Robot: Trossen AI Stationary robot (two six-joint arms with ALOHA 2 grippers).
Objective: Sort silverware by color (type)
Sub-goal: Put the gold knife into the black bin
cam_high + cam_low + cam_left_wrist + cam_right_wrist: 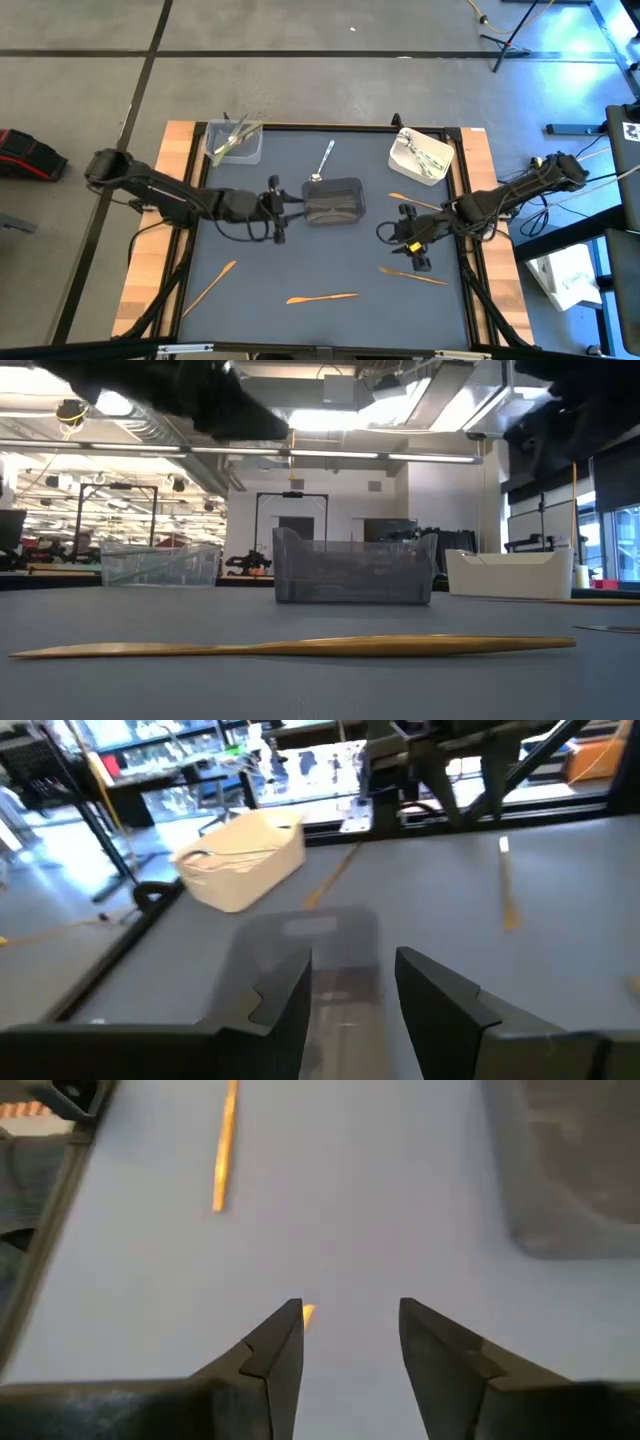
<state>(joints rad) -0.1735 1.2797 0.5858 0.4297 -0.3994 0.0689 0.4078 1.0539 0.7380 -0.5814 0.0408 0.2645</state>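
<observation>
In the high view, four orange utensils lie flat on the mat: near left (210,288), near middle (322,297), near right (412,275) and far right (415,201). A silver spoon (322,162) lies just beyond the dark grey container (333,200). Olive-green utensils sit in the clear container (235,140), pale ones in the white container (422,155). My left gripper (298,208) is open at the grey container's left end (320,945). My right gripper (395,238) is open over the mat, and an orange tip (308,1315) shows by one finger.
The three containers stand across the table's far half, the grey one in the middle between both arms. Wooden strips and a black frame (190,200) border the mat. In the low view the near middle orange utensil (300,647) lies across the foreground.
</observation>
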